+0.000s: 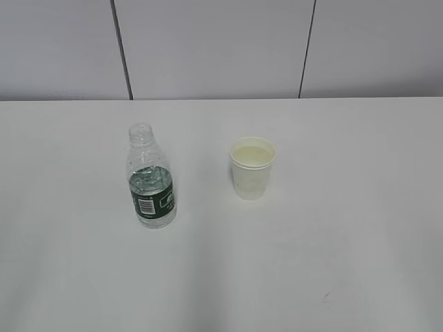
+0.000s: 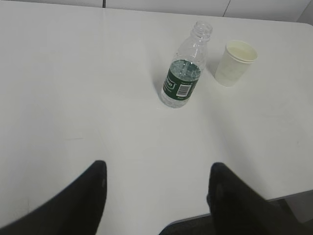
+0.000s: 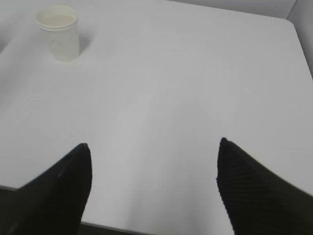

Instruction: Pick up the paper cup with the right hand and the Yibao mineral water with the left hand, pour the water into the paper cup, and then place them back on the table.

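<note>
The paper cup (image 1: 252, 168) stood upright on the table (image 1: 360, 263), mouth up, a little right of centre in the exterior view, with the Yibao mineral water (image 1: 150, 177) upright to its left, near but not touching. The bottle had no cap and held water to about its label.

From your right hand (image 3: 154, 188), the cup (image 3: 58, 32) lay ahead and well off to the left, far beyond the fingertips, near the top left corner of that wrist view. That was the relation your first reach turned on, as I judged it: forward and leftward, with the cup's axis vertical, so a side-on grasp around its wall would suit. Your right claw was spread wide, nothing between its fingers (image 3: 63, 181).

From your left hand (image 2: 156, 196), the bottle (image 2: 185, 78) lay ahead and slightly right, also well apart, with the cup (image 2: 234, 62) beyond it to the right. That claw was only part open, holding nothing.

Neither arm showed in the exterior view. Each hand was nearer its own object, so no crossing looked necessary.
</note>
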